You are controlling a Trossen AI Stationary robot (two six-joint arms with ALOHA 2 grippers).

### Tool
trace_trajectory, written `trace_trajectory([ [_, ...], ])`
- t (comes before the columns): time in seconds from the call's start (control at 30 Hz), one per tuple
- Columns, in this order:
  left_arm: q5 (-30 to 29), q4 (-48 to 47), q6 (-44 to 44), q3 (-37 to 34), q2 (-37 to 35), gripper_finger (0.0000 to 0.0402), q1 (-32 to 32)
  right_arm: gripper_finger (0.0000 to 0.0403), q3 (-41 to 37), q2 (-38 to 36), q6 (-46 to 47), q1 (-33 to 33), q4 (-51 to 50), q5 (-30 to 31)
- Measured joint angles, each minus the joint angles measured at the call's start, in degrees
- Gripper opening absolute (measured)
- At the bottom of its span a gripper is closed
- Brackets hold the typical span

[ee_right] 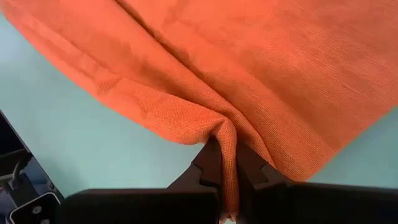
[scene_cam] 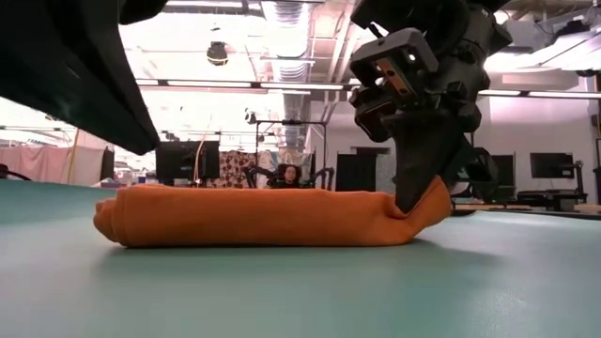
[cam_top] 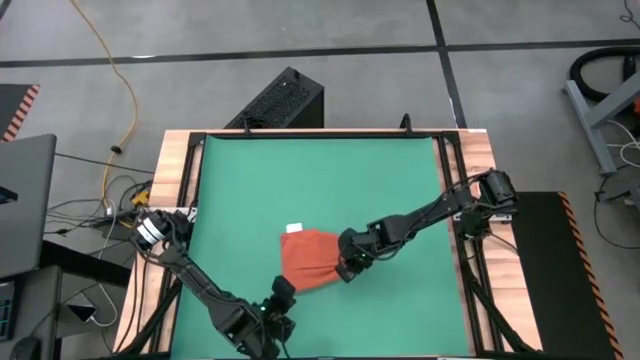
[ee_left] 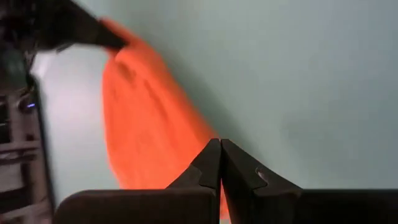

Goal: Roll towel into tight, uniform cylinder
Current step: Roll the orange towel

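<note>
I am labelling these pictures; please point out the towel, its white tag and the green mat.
towel (cam_top: pixel 308 257): high view, middle of the orange-red cloth.
white tag (cam_top: pixel 294 229): high view, the tag's centre.
green mat (cam_top: pixel 320 180): high view, bare part.

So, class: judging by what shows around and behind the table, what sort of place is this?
Most likely a robotics lab or workshop. Monitors stand on desks behind the green mat, ducting runs along the open ceiling, and a yellow cable trails over the bare concrete floor.
</note>
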Motion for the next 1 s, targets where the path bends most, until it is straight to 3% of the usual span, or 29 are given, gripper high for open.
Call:
trace_trajectory([
  [0.1,0.4,-6.2,-1.1,0.1,0.0,0.0003,-0.5,0.0027,0.0,0.0,-0.2,0.0,0.0,0.0],
  [0.23,8.5,-11.7,-2.0,0.2,0.0,0.0030,-0.9,0.0021,0.0,0.0,-0.6,0.0,0.0,0.8],
  [0.3,9.7,-11.7,-3.5,0.1,0.0,0.0052,-0.8,0.0022,0.0,0.0,-0.6,0.0,0.0,0.8],
  [0.43,4.4,-12.4,-10.1,0.1,0.0,0.0097,0.1,0.0028,0.0,0.0,-0.8,0.0,0.0,1.0],
  [0.57,-1.2,-12.3,-10.9,0.1,0.0,0.0123,0.0,0.0025,0.0,0.0,-0.8,0.0,0.1,1.0],
  [0.7,-0.8,-11.6,-10.4,-0.2,0.0,0.0128,-0.1,0.0026,0.0,0.0,-1.1,0.0,0.2,1.0],
  [0.9,0.4,1.4,-5.9,-6.9,0.0,0.0128,-0.3,0.0026,0.0,0.0,-1.7,0.0,0.3,1.0],
  [1.0,-0.3,3.1,-5.7,-8.6,0.0,0.0128,-0.3,0.0026,0.0,0.0,-1.7,0.0,0.3,1.0],
])
